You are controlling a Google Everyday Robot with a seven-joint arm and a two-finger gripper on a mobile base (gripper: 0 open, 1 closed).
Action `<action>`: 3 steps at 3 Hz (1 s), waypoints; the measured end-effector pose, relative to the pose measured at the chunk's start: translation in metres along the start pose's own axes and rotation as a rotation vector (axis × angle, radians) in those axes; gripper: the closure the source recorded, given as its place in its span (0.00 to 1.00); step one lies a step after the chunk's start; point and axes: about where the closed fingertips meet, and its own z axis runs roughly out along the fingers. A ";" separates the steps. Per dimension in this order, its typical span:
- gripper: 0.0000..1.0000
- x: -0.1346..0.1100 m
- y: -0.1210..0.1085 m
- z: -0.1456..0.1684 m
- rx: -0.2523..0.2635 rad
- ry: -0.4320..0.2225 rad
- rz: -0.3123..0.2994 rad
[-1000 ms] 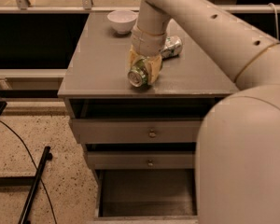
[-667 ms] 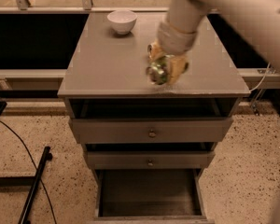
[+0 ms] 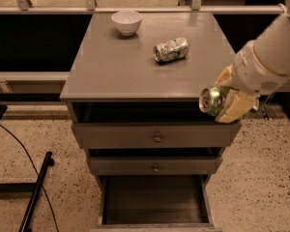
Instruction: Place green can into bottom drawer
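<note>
My gripper (image 3: 223,102) is at the right, just past the front right corner of the grey cabinet top (image 3: 111,66). It is shut on the green can (image 3: 211,100), which lies sideways between the yellowish fingers (image 3: 237,105) with its silver top facing left. The can hangs in the air above the floor, a little higher than the cabinet top. The bottom drawer (image 3: 154,197) is pulled open at the base of the cabinet, its dark inside showing, below and to the left of the can.
A paler dented can (image 3: 171,49) lies on the cabinet top, with a white bowl (image 3: 126,21) at the back. Two shallower drawers with round knobs (image 3: 157,138) sit above the open one. A black cable and stand (image 3: 36,182) lie on the speckled floor at the left.
My gripper has carried the green can from the middle of the cabinet top to the right and forward, off the front right corner. The paler can has come into sight.
</note>
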 end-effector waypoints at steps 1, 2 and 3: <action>1.00 0.036 0.053 0.049 -0.004 -0.141 0.301; 1.00 0.064 0.079 0.064 0.032 -0.199 0.459; 1.00 0.066 0.077 0.073 0.020 -0.238 0.461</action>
